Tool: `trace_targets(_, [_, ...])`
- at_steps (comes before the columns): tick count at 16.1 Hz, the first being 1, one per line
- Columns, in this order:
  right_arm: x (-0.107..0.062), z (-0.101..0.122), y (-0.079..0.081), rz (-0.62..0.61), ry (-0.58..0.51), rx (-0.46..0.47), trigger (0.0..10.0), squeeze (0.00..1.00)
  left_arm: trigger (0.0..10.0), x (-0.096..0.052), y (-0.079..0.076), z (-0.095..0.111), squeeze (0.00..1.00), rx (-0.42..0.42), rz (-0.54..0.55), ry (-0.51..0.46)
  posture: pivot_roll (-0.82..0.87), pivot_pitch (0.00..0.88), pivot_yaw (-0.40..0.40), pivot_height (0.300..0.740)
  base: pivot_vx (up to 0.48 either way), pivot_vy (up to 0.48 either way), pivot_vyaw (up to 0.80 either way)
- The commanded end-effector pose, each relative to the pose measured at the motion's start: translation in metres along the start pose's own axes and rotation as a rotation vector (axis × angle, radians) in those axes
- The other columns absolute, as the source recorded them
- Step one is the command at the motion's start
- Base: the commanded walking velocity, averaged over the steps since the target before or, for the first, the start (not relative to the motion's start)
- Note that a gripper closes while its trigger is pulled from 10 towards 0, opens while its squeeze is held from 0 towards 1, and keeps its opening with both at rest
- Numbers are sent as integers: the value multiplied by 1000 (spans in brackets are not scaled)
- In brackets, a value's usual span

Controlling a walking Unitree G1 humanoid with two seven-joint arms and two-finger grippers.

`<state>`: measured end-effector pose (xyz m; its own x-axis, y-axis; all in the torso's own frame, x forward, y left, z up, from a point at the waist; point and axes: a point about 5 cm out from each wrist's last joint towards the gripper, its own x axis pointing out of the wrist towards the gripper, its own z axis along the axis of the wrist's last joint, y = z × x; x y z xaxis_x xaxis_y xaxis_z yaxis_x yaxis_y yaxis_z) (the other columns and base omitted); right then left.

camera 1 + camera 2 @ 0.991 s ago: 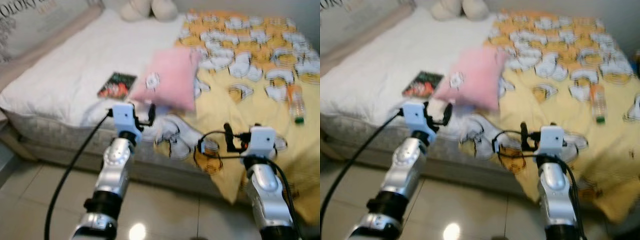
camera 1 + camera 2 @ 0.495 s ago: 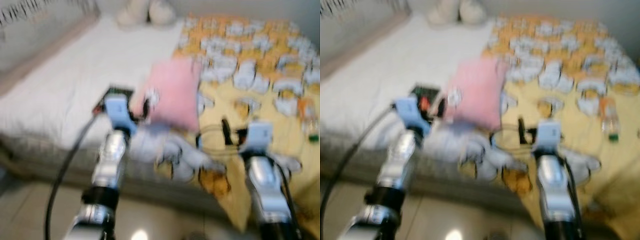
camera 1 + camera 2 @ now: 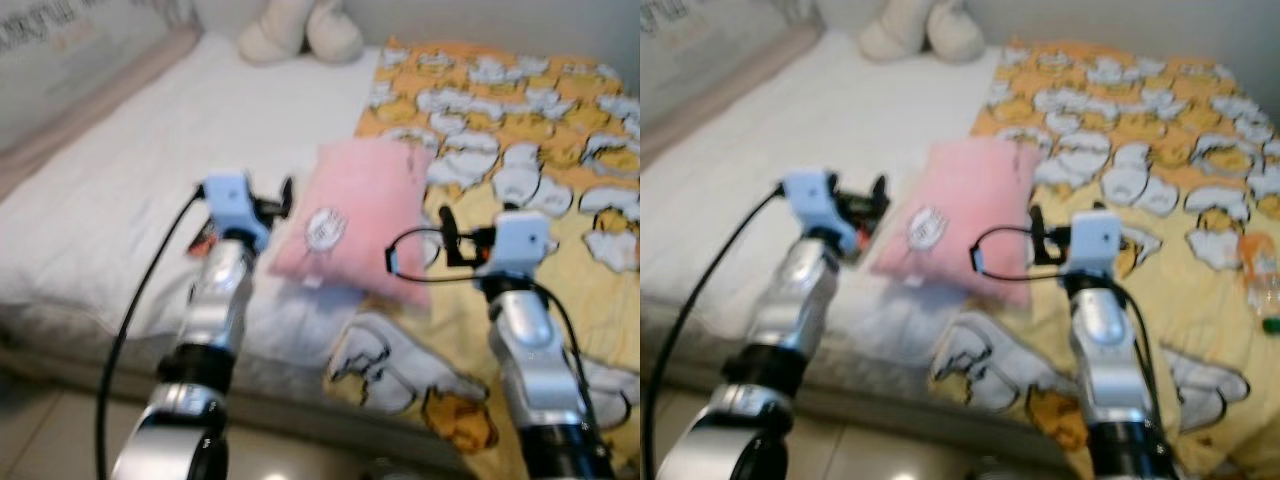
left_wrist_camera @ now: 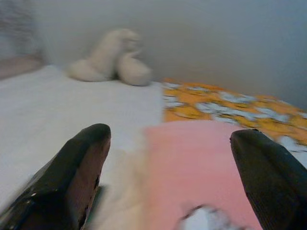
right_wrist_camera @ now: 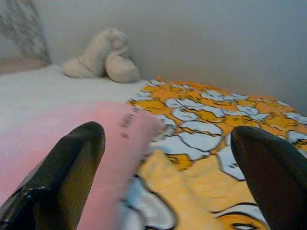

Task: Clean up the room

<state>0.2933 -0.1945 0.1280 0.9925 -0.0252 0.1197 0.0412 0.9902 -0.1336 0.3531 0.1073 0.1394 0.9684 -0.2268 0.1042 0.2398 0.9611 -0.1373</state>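
A pink pillow (image 3: 355,215) lies in the middle of the bed, half on the white sheet (image 3: 150,150) and half on the yellow duck-print blanket (image 3: 520,130). My left gripper (image 3: 282,198) hovers open just left of the pillow. A dark book (image 3: 854,214) lies on the sheet, mostly hidden behind that gripper. My right gripper (image 3: 446,232) hovers open over the pillow's right edge, where it meets the blanket. In the wrist views the left gripper (image 4: 170,136) and the right gripper (image 5: 169,132) show wide gaps with nothing between the fingers.
A cream plush toy (image 3: 300,28) sits at the head of the bed near the wall. A plastic bottle (image 3: 1260,285) with a green cap lies on the blanket at the far right. The blanket hangs over the bed's front edge (image 3: 400,380), with tiled floor below.
The whole view has shifted closer to the bed. Both grippers, which were at the bed's front edge, now hover over the mattress on either side of the pink pillow.
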Motion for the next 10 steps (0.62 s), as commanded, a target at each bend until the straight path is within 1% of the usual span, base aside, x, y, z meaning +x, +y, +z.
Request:
trace_targets(1, [-2, 0, -7, -18, 19, -3, 10000, 0, 10000, 3, -17, -7, 0, 14, -95, 59, -209, 0, 13, 740, 480, 0, 0])
trace_targets(2, [-6, -5, -10, -37, 42, 2, 10000, 0, 10000, 4, -30, -11, 0, 45, -163, 76, -218, 0, 19, 740, 480, 0, 0])
trace_targets(3, [-8, -7, -13, -58, 54, 8, 10000, 0, 10000, 5, -38, -13, 0, 33, -167, 98, -222, 0, 24, 740, 0, 0, 0])
trace_targets(4, [-10, -6, -12, -63, 52, 9, 10000, 0, 10000, 5, -41, -8, 0, 14, -173, 64, -230, 0, 36, 740, 0, 0, 0])
trace_targets(5, [-11, -5, -10, -65, 50, 9, 10000, 0, 10000, 4, -39, -2, 0, -20, -166, 25, -234, 0, 46, 740, 289, -379, 0])
trace_targets(6, [-12, -4, -8, -64, 50, 12, 10000, 0, 10000, 2, -37, -2, 0, -38, -160, 19, -234, 0, 50, 740, 304, -368, 0])
trace_targets(7, [-13, -4, -7, -62, 51, 17, 10000, 0, 10000, 1, -36, -2, 0, -27, -145, 20, -233, 0, 53, 740, 319, -356, 0])
trace_targets(9, [-14, -7, -7, -71, 77, 73, 10000, 0, 10000, 4, -30, -7, 0, -1, -102, 70, -232, 0, 56, 740, 0, 0, 0])
trace_targets(10, [-13, -11, -9, -86, 113, 140, 10000, 0, 10000, 9, -20, -10, 0, 7, -87, 117, -231, 0, 56, 740, 0, 0, 0])
